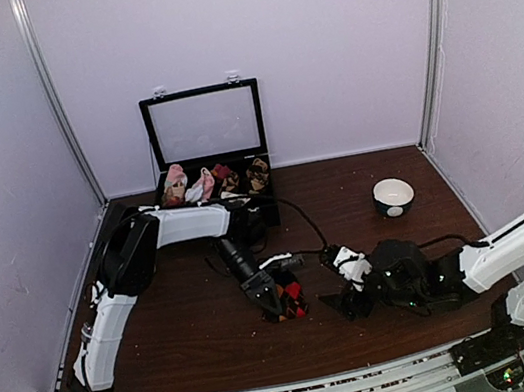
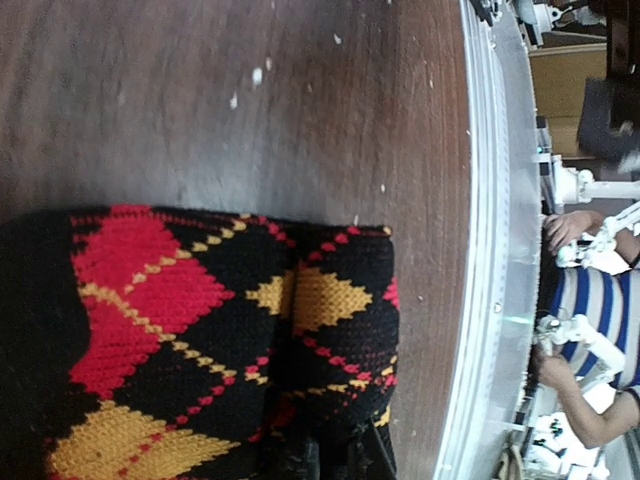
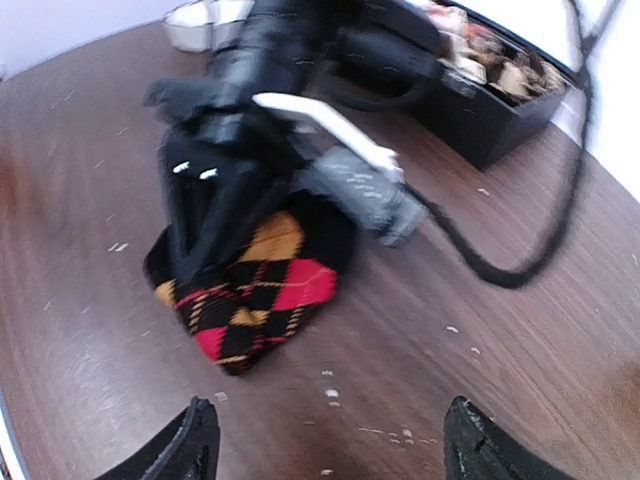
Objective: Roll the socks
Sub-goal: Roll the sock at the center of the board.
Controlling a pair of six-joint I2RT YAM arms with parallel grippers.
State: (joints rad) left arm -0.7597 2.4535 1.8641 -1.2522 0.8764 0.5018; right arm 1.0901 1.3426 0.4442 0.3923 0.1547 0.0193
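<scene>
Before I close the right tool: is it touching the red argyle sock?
Apart. The right wrist view shows a strip of bare table between the right tool, its jaws spread wide, and the red argyle sock.

The socks (image 1: 290, 300), black argyle with red and orange diamonds, are laid folded in a flat bundle, well before the open case (image 1: 204, 125).
</scene>
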